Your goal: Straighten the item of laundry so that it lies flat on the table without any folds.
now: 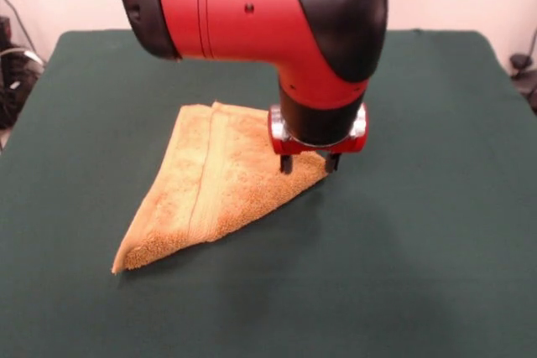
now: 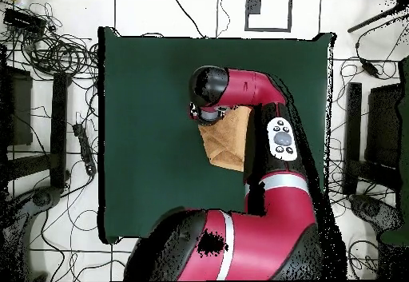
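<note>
The table (image 1: pixel 436 232), covered in dark green cloth, fills most of the front view. The red and black arm (image 1: pixel 252 6) reaches in from twelve o'clock and bends down over the middle. The towel (image 1: pixel 214 186) lies near the table's centre, folded into a rough triangle whose long point runs toward seven o'clock. The gripper (image 1: pixel 310 162) sits at the towel's three o'clock corner, its two dark fingers (image 1: pixel 286 163) standing apart, tips down at the cloth.
</note>
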You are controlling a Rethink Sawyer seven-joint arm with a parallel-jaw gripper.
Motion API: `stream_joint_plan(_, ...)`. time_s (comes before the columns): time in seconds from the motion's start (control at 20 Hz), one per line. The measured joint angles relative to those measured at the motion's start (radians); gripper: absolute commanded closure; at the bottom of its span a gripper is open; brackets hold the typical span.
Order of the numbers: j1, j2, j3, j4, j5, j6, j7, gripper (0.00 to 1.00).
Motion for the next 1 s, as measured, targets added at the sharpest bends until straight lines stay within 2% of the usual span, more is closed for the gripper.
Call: stream_joint_plan(1.0, -0.007, 0.026, 0.004, -0.019, -0.013, 0.001, 0.0, 0.0)
